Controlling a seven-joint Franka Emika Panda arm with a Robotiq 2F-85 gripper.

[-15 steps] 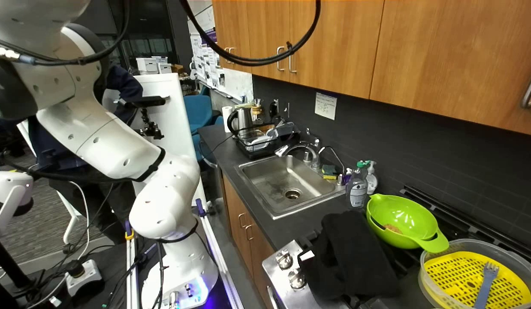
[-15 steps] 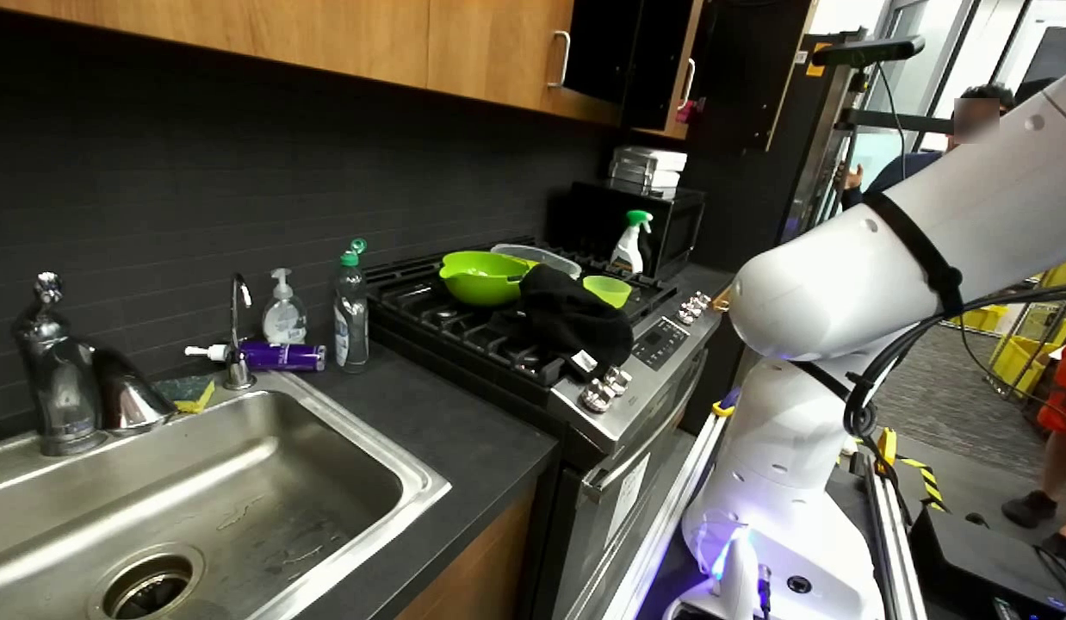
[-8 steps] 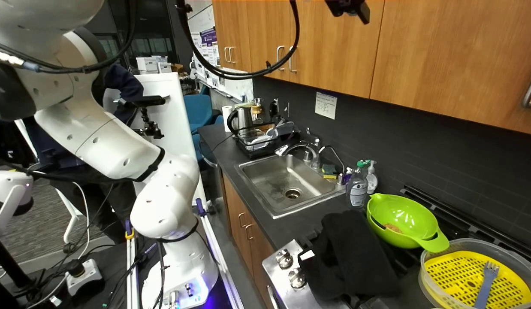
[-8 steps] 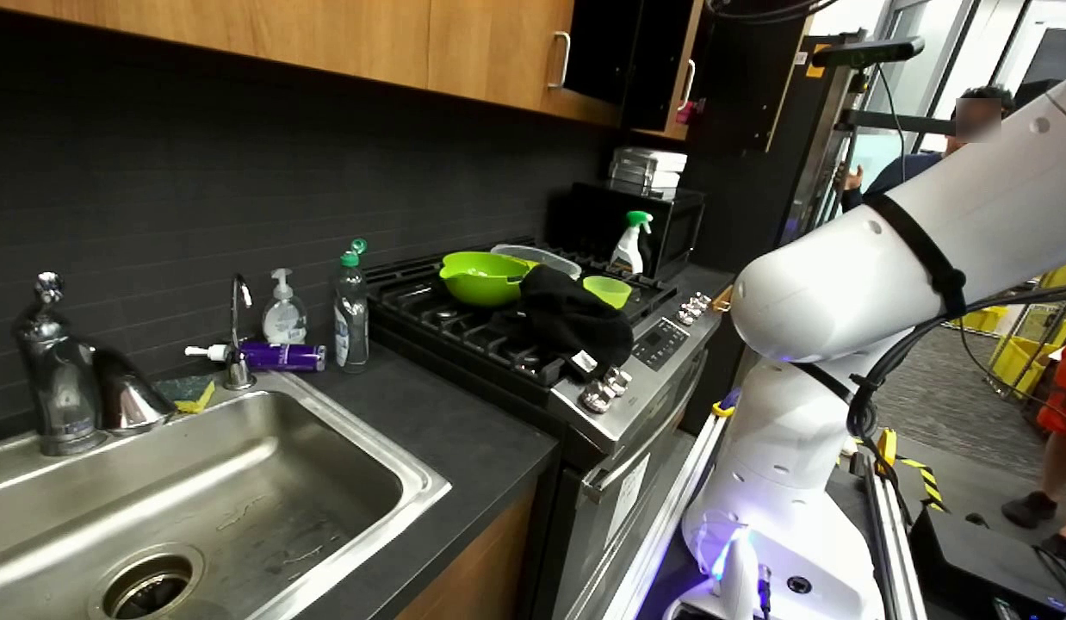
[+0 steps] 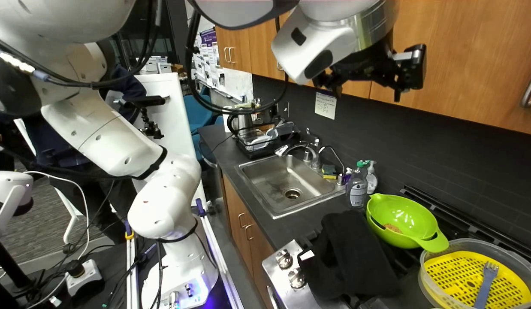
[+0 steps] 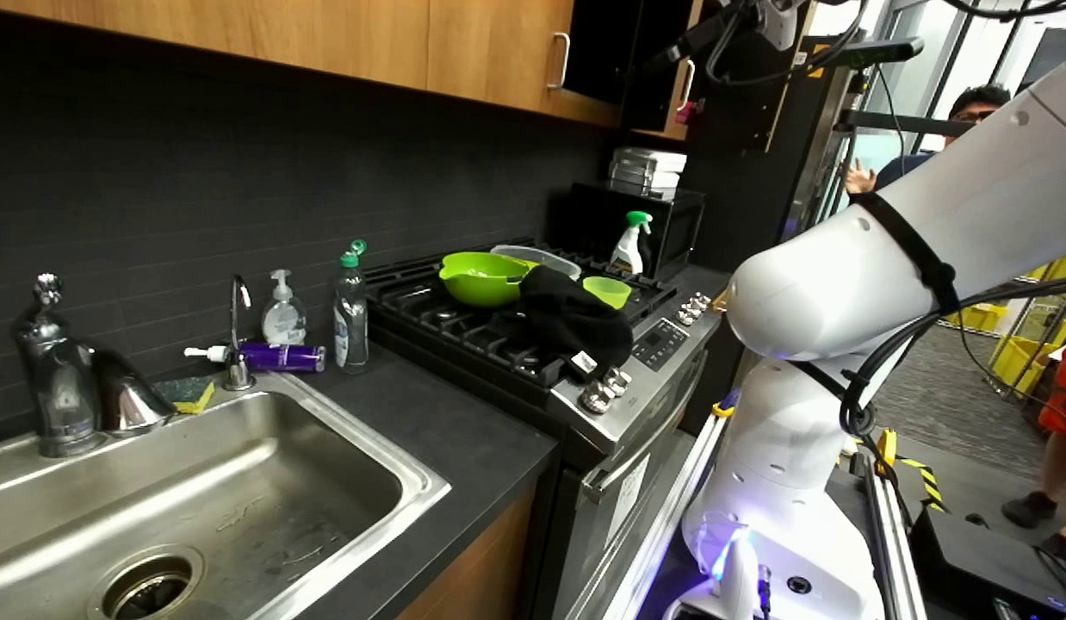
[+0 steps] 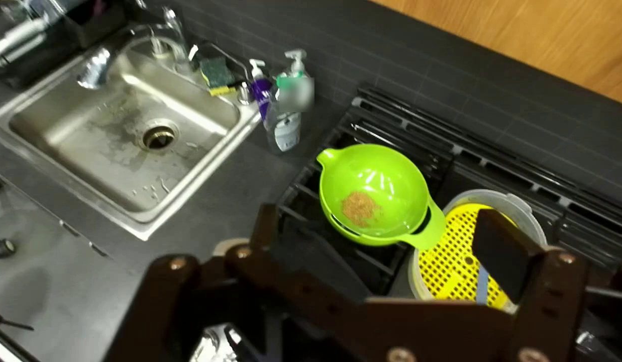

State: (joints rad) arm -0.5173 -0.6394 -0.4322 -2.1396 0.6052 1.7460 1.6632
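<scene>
1. Lime-green spouted mixing bowl (image 7: 386, 173) sits on a gas range (image 6: 464, 331); in the wrist view its spout points between 10 and 11 o'clock, its handle to 4.
2. Brown granular heap (image 7: 358, 207) lies inside the bowl, between 7 and 8 o'clock from its middle.
3. Robotiq gripper (image 7: 376, 211): its 2 fingers stand wide apart, and the bowl shows through the gap, well below. In an exterior view the gripper hangs between 11 and 12 o'clock from the bowl, seen against a wooden wall cabinet (image 5: 454, 51).
4. Clear plastic tub (image 7: 528, 213) at 4 o'clock from the bowl in the wrist view, a yellow perforated strainer (image 7: 456, 241) and a blue-grey fork (image 5: 486, 285) inside; the bowl's handle overlaps the rim, but I cannot tell whether they touch.
5. Black cloth (image 5: 351, 257) on the range, at 8 o'clock from the bowl in an exterior view.
6. Dish-soap bottle (image 7: 286, 129), upright on the counter (image 7: 230, 186) between 10 and 11 o'clock from the bowl in the wrist view; a purple pump bottle (image 6: 288, 356) lies nearby.
7. Stainless-steel sink (image 7: 105, 146) between 9 and 10 o'clock there.
</scene>
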